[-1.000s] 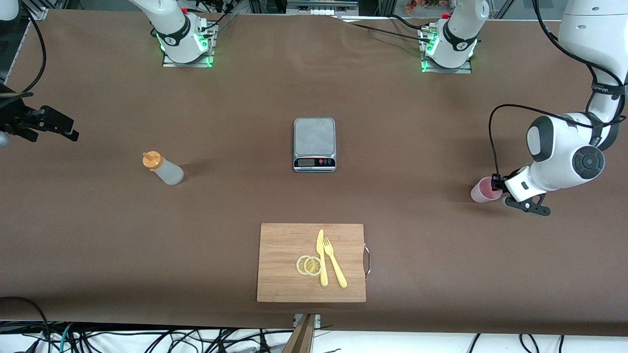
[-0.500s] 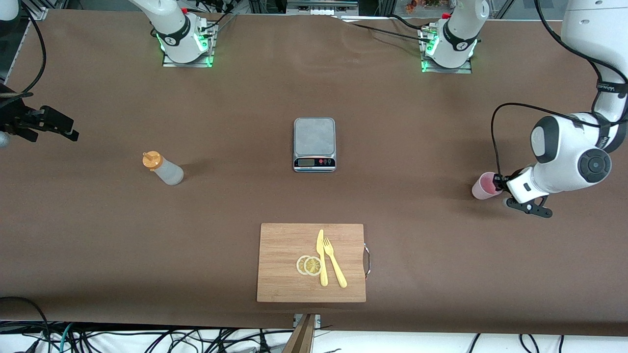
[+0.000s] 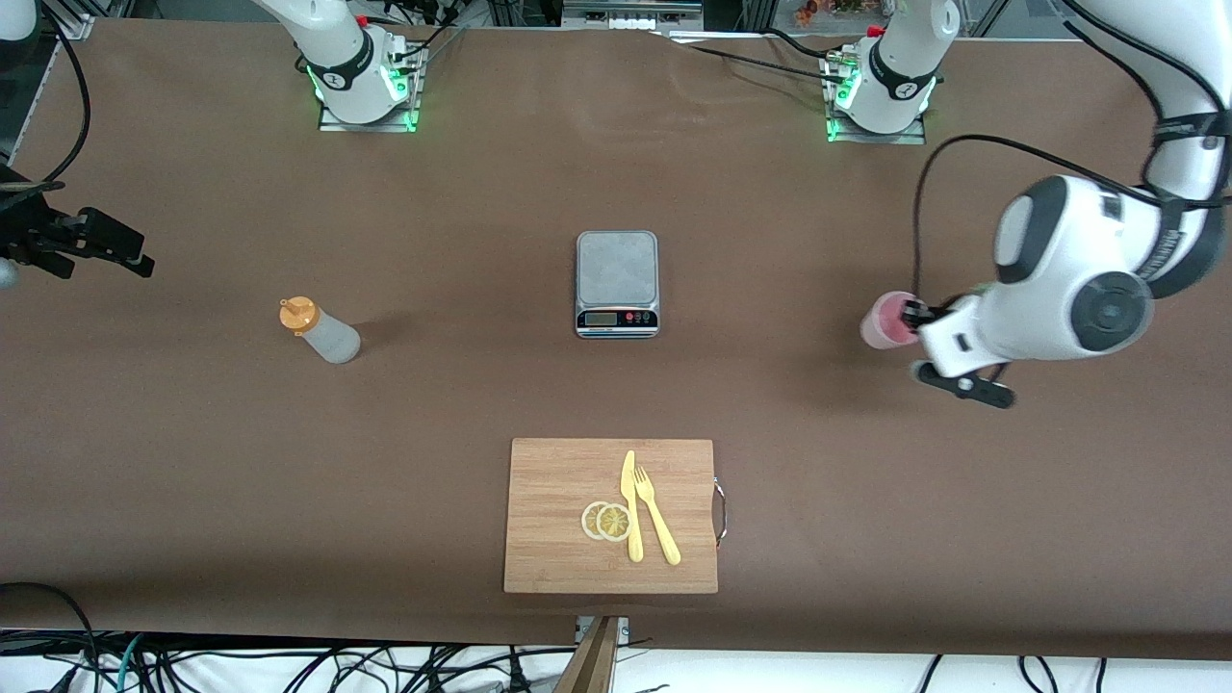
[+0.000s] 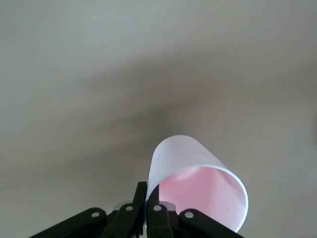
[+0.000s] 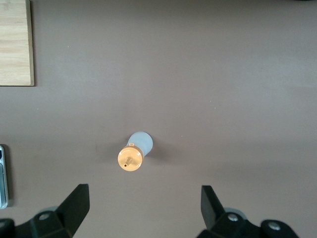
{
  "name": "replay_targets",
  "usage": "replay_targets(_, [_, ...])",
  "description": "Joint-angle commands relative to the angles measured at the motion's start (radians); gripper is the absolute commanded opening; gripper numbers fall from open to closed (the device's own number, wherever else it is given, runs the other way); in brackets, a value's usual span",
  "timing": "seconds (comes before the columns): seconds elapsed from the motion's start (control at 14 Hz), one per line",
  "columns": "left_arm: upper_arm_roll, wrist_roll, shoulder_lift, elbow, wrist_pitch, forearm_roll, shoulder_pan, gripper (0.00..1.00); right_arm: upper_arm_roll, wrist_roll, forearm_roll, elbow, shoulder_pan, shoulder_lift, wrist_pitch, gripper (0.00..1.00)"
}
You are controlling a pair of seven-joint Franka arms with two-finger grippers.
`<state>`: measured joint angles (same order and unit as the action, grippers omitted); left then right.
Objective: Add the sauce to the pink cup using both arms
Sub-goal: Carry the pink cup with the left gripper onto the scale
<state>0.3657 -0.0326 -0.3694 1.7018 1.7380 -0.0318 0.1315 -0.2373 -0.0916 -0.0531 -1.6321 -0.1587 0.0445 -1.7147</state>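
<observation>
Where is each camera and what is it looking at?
Front view: high up across the table, facing both arms' bases; it shows both arms, the scale, the cutting board, the sauce and the pink cup.
Left wrist view: on the left arm's wrist, looking past the left gripper, which pinches the pink cup's rim above the table.
Right wrist view: on the right arm's wrist, looking straight down between the open right gripper's fingers at the sauce.
Shared: front and left wrist views show the cup; front and right wrist views show the sauce.

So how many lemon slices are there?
2. Both lemon slices lie overlapping on the wooden cutting board, beside the yellow knife. None seems hidden.
</observation>
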Motion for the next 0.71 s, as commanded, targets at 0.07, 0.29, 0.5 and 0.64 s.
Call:
replay_targets(0.07, [0.163, 0.198, -0.045, -0.01, -0.006, 0.05, -0.045, 0.0, 0.0, -0.005, 0.006, 0.009, 0.005, -0.003, 0.015, 1.0])
replay_targets(0.29, [0.165, 0.32, -0.057, -0.004, 0.083, 0.102, -0.192, 0.0, 0.0, -0.007, 0.006, 0.009, 0.007, -0.003, 0.015, 1.0])
replay_targets(0.5, [0.165, 0.471, -0.078, 0.001, 0.139, 0.113, -0.323, 0.0, -0.004, -0.007, 0.004, 0.011, 0.007, -0.002, 0.014, 1.0])
replay_targets(0.64, [0.167, 0.499, -0.112, 0.002, 0.182, 0.113, -0.368, 0.0, -0.01, -0.005, 0.004, 0.011, 0.008, 0.0, 0.014, 1.0])
